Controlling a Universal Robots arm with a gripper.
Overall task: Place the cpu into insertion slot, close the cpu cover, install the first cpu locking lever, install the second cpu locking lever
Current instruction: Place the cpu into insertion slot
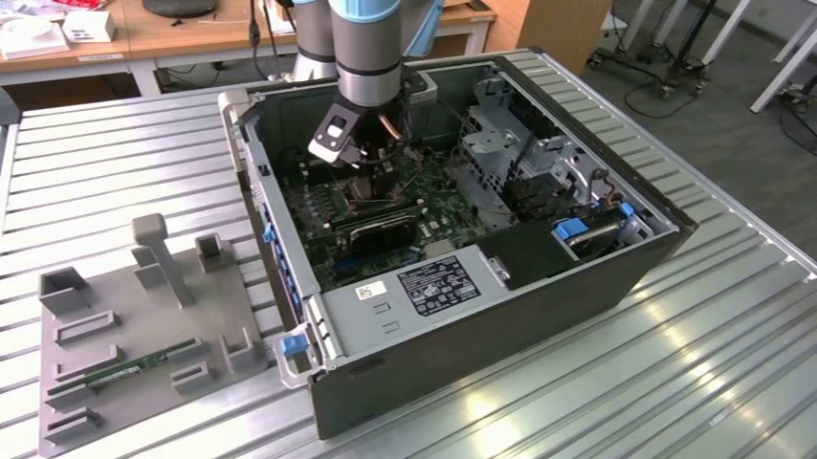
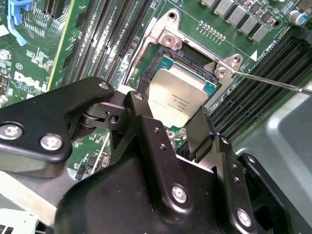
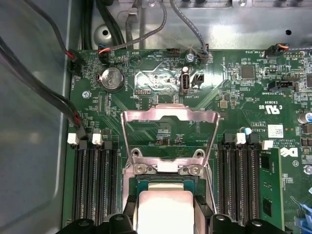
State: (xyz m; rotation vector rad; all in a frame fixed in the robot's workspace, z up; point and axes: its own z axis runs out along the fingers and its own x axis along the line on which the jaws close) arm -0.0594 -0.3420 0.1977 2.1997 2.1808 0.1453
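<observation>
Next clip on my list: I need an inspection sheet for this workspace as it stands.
Surface: slatted metal table carrying an open computer case, with the motherboard exposed.
Job's things: cpu held by the claw over the socket; cpu cover standing open; thin lever rod sticking out beside the socket.
Clutter: grey fixture tray beside the case, holding a memory stick.
Grippers: claw shut on the cpu, inside the case.
Cables: dark cables run down to the board's edge.
Surroundings: wooden desks behind the table.
</observation>
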